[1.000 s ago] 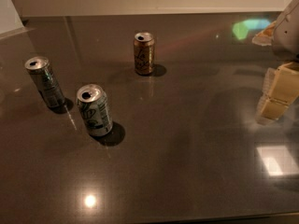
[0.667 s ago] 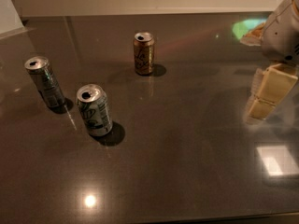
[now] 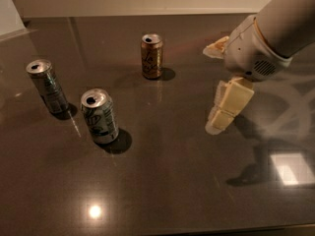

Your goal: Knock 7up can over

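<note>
The 7up can (image 3: 100, 116) stands upright on the dark table (image 3: 162, 181) at the front left; it is pale silvery-green with dark green label marks and a silver top. My gripper (image 3: 227, 106) hangs from the white arm (image 3: 275, 28) at the right, well above the table. It is well to the right of the 7up can, with bare table between them, and holds nothing.
A darker grey-silver can (image 3: 47, 86) stands upright to the left of and behind the 7up can. A brown-orange can (image 3: 152, 55) stands upright further back, near the middle. The table's front edge runs along the bottom of the view. A white wall lies behind.
My arm and gripper have moved left, further into view and toward the cans. The three cans have not moved.
</note>
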### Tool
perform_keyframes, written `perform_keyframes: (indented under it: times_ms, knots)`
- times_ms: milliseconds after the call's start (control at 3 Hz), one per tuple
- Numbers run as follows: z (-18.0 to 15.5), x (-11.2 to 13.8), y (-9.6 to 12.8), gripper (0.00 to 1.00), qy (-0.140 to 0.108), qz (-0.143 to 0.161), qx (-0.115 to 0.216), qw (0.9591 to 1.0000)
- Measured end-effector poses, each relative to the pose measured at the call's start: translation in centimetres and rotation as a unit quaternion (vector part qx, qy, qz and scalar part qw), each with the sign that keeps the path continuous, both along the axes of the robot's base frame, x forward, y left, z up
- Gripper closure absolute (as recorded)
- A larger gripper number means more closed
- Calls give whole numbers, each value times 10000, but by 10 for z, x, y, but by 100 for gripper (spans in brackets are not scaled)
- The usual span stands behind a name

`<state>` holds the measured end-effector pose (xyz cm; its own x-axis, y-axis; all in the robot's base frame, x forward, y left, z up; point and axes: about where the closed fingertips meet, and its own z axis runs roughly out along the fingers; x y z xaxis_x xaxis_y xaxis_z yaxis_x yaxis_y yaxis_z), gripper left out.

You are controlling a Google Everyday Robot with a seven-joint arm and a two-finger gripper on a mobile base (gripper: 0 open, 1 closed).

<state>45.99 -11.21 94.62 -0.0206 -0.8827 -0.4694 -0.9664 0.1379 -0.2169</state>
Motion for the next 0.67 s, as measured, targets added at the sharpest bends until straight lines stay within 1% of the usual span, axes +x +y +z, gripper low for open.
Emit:
perform_keyframes:
  times_ms: [333,667]
  knots:
    - [-21,12,43,0,134,273,517,9982]
    - [-38,19,82,0,340,511,962,9935]
